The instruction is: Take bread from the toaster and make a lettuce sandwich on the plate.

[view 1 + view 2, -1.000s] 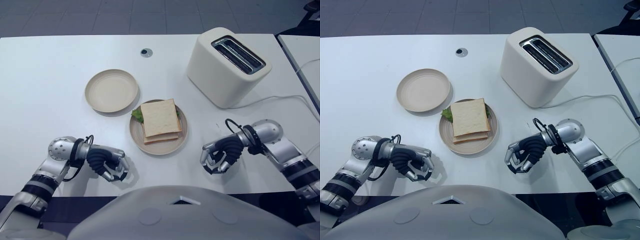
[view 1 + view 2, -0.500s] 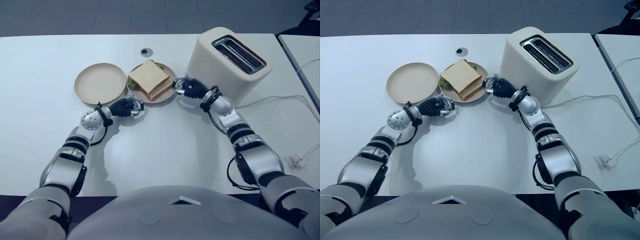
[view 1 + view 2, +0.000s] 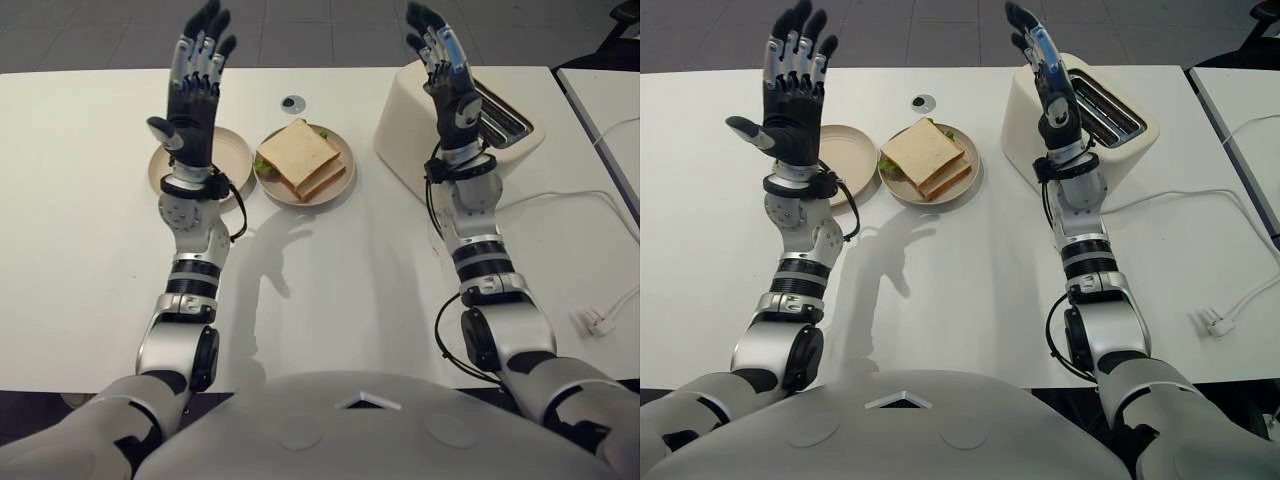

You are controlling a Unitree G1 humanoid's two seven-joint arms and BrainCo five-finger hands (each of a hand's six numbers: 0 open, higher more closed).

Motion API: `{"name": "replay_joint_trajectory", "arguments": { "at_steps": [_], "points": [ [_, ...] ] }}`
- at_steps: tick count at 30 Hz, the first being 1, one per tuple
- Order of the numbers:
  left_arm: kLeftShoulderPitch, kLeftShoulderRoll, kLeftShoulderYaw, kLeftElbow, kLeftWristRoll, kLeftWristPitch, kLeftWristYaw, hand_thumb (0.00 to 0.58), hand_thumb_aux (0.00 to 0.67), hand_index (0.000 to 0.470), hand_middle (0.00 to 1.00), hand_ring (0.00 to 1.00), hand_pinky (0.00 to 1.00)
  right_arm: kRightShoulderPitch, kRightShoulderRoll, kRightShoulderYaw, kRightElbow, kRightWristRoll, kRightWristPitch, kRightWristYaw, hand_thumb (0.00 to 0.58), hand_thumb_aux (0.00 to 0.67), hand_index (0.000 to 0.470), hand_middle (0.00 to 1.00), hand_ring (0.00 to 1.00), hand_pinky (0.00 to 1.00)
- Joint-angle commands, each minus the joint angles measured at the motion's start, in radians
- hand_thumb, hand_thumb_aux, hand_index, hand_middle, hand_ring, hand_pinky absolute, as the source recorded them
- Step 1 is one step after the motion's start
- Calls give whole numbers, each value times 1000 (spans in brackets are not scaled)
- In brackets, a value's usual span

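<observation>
A sandwich (image 3: 300, 160) of two bread slices, with green lettuce (image 3: 264, 165) peeking out at its left edge, lies on a beige plate (image 3: 340, 188) at the far middle of the white table. To its right stands the cream toaster (image 3: 410, 130), its slots dark. My left hand (image 3: 194, 88) is raised upright in the air, fingers spread, above an empty beige plate (image 3: 237, 160). My right hand (image 3: 445, 72) is likewise raised with fingers extended, in front of the toaster. Both hands hold nothing.
A white cable (image 3: 565, 205) runs from the toaster across the right side of the table to a plug (image 3: 590, 322). A small round dark fitting (image 3: 292, 102) sits in the tabletop behind the plates. A second table (image 3: 610, 95) borders at the right.
Both hands have let go of the sandwich plate's rim and risen upright with fingers spread. Before that, the plate with the sandwich was pushed from near me to the far middle.
</observation>
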Motion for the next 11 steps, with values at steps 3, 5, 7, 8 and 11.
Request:
{"name": "replay_joint_trajectory", "arguments": {
  "at_steps": [3,5,7,8,11],
  "points": [
    [-28,-27,4,36,24,13,-17,0,0,0,0,0,0,28,16,-2,-60,45,48,72,0,0,0,0,0,0],
    [-27,-29,14,80,17,13,-36,0,0,0,0,0,0,21,18,-13,-47,54,55,87,0,0,0,0,0,0],
    [-20,-28,23,90,2,12,-60,0,0,0,0,0,0,8,33,-23,-20,54,60,89,0,0,0,0,0,0],
    [-20,-28,27,93,-5,12,-71,0,0,0,0,0,0,3,43,-25,-7,52,61,88,0,0,0,0,0,0],
    [-27,-31,41,110,-22,16,-94,0,0,0,0,0,0,0,59,-27,7,41,59,89,0,0,0,0,0,0]
  ]
}}
